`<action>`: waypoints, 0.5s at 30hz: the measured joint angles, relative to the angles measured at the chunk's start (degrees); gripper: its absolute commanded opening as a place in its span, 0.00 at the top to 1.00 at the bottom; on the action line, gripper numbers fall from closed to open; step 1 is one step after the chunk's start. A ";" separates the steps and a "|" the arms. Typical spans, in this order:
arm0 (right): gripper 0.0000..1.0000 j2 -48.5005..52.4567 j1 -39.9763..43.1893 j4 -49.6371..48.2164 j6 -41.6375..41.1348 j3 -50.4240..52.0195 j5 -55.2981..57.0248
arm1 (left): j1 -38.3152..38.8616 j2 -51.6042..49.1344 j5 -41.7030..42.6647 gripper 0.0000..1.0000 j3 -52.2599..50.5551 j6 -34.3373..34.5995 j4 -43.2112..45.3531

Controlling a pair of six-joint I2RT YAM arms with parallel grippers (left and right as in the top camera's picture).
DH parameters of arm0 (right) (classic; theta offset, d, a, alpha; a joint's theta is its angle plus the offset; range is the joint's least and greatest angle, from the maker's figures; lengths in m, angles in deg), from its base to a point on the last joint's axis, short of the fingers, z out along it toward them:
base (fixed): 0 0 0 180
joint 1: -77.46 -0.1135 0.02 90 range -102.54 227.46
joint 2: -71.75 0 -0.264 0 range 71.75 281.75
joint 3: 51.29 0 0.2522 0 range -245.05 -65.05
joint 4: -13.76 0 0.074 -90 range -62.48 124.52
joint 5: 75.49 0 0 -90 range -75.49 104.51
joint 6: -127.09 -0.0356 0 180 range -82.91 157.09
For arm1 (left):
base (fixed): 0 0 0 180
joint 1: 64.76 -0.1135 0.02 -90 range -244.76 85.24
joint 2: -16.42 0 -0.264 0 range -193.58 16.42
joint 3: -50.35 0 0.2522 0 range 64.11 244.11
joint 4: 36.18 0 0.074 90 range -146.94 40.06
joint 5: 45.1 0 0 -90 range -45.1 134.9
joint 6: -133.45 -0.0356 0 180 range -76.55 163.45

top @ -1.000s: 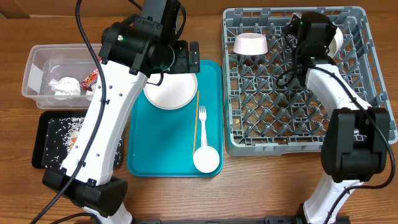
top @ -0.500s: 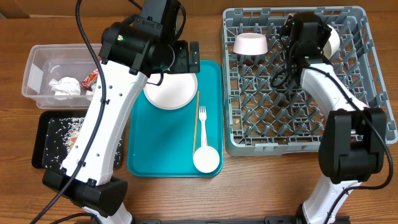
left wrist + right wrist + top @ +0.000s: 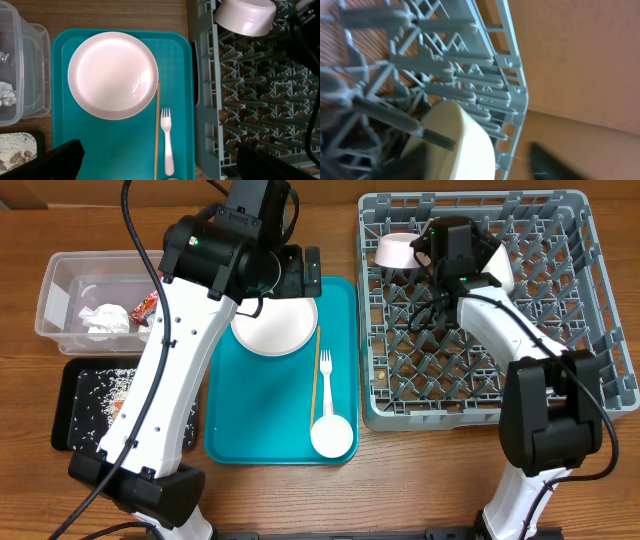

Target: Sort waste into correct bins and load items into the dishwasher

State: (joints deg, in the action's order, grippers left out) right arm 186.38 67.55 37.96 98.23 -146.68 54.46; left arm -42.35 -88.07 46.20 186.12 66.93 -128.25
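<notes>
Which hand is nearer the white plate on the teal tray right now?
Left. The left hand hangs open over the plate on the teal tray. The right hand is off to the side, over the far part of the grey dish rack.

Brown wood-grain table, evenly lit, filling the overhead view

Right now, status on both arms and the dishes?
Left end effector open, over plate on tray. Right end effector open at cup in rack, bowl there too. Fork, chopstick close beside plate.
</notes>
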 measured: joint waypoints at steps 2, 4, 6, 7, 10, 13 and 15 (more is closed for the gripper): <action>0.06 0.11 -0.42 0.04 -1.44 0.00 -0.20 | 0.00 0.00 -0.02 0.00 0.00 0.02 0.02; 0.02 0.13 -0.68 0.04 -2.51 0.00 -0.17 | 0.00 0.00 0.00 0.00 0.00 0.02 0.02; 0.00 0.13 -0.85 -0.09 -4.66 0.00 -0.20 | 0.00 0.00 0.00 0.00 0.00 0.00 0.02; 0.00 0.13 -1.01 -0.24 -6.08 0.00 -0.20 | 0.00 0.00 -0.02 0.00 0.00 0.00 0.00; 0.00 0.04 -1.01 -0.52 -11.61 0.00 -0.35 | 0.00 0.00 0.00 0.00 0.00 0.02 0.00; 0.00 -0.76 -1.01 0.17 -17.31 0.02 -1.55 | 0.00 0.00 0.00 0.00 0.00 0.00 0.02; 0.00 -2.27 -0.94 1.42 -20.81 0.11 -3.32 | 0.00 0.00 0.00 0.00 0.00 0.00 0.00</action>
State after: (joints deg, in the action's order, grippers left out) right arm 184.11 66.61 39.38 77.42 -146.57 51.13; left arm -42.35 -88.07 46.20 186.12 66.93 -128.25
